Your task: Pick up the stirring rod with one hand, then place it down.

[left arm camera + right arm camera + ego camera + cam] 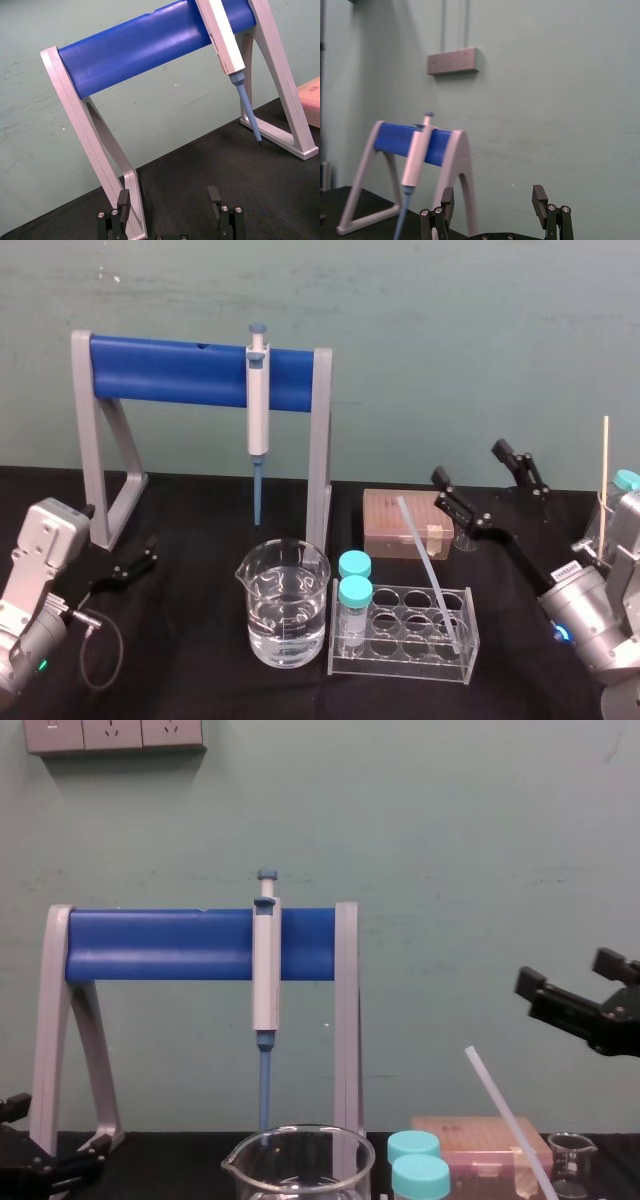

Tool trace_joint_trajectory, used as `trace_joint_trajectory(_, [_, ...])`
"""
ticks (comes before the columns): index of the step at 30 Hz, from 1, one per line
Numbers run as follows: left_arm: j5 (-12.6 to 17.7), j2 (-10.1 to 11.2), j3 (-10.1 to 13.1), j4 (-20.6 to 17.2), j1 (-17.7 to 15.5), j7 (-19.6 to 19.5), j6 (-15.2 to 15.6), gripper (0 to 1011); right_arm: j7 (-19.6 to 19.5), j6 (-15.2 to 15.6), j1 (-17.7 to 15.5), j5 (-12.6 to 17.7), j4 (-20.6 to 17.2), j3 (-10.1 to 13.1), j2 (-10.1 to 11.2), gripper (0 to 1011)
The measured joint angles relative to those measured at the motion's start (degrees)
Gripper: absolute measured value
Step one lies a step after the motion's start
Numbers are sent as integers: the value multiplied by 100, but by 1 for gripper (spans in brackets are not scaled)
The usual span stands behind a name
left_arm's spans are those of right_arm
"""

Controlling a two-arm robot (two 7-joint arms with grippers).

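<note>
Right gripper, fingers apart, is held in free air at upper right of frame, up-right of the stirring rod top, not touching. Rod is leaned in the rack, lower centre-right on the surface, beaker adj. Left gripper is parked lower left, fingers apart.

the stirring rod is whitish and see-through. the stand has a bright blue bar and light grey legs. the pipette is grey-white with a blue tip. the big beaker and the tube rack are clear like glass. the two tubes have light blue-green caps. the box is pale brown. the table is black, and the wall is pale green with small marks. the left gripper and the right gripper are black.
</note>
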Motion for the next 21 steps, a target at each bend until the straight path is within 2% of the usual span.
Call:
trace_joint_trajectory(9, [0, 0, 0, 0, 0, 0, 0, 1000, -369, 501, -330, -127, -262, 310, 11, 1003])
trace_joint_trajectory(15, [0, 0, 0, 0, 0, 0, 0, 1001, -455, 921, -497, -206, -322, 368, 64, 1003])
trace_joint_trajectory(21, [0, 0, 0, 0, 0, 0, 0, 1001, -536, 1348, -515, -308, -254, 342, 98, 1003])
